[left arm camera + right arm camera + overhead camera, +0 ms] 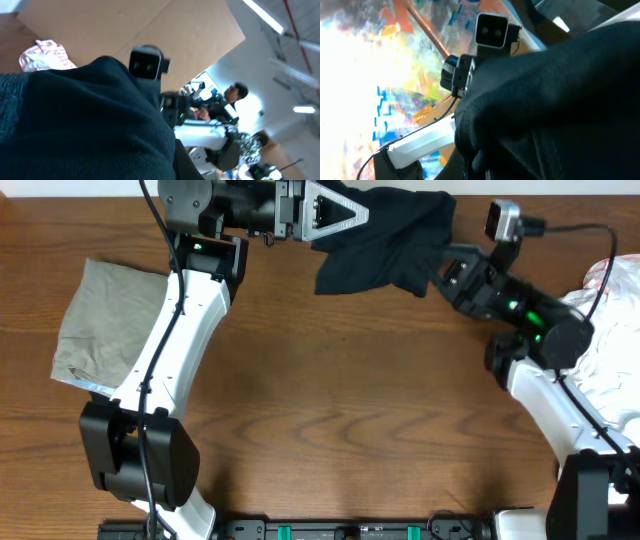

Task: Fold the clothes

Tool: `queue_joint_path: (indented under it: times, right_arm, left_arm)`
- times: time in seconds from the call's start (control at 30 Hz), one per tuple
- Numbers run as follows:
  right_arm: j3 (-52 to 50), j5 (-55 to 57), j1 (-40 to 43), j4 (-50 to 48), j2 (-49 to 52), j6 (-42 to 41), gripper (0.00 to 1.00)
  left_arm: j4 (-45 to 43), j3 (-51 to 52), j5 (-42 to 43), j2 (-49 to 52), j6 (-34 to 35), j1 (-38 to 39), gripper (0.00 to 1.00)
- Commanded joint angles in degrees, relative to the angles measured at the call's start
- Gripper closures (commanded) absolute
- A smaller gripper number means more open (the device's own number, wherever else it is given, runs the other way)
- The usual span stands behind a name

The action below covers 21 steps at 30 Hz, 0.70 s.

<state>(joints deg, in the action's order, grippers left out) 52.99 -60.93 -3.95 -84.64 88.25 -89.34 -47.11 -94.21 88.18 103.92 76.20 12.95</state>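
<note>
The clothes (385, 240), a bunched black soft garment, hang off the table between my two grippers at the far middle. My left gripper (362, 218) reaches in from the left and is shut on the garment's left upper edge. From the right, my right gripper (438, 275) is shut on its lower right corner. Black fabric (75, 125) fills most of the left wrist view and hides the fingers, apart from one dark finger (184, 161) at its edge. In the right wrist view the same cloth (560, 100) covers most of the jaws.
A khaki-grey garment (105, 325) lies flat at the left, partly under my left arm. A pile of white fabrics (612, 320) sits at the right edge, behind my right arm. Bare wooden table (330, 410) stretches across the middle and front.
</note>
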Motion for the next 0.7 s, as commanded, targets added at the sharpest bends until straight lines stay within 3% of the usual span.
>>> queue_joint_path:
  times: [0.0,0.13,0.37,0.67]
  right_arm:
    - [4.55,-4.26,0.57,4.13,-0.24,-0.52,0.99]
    - [6.34,-7.06,0.66,10.21,-0.22,1.7,0.99]
    - [6.34,-8.83,2.47,10.97,-0.24,1.22,0.99]
    - [6.34,-11.43,3.23,10.97,-0.24,-0.26,0.99]
  left_arm:
    - [1.42,1.25,1.86,-1.14,-8.5,0.09,0.94]
    - [6.21,1.38,1.86,-1.05,-13.6,0.07,0.94]
    - [13.66,1.38,1.53,-0.7,-19.67,-0.96,0.94]
    - [15.17,1.38,-2.21,2.14,-20.13,-3.02,0.94]
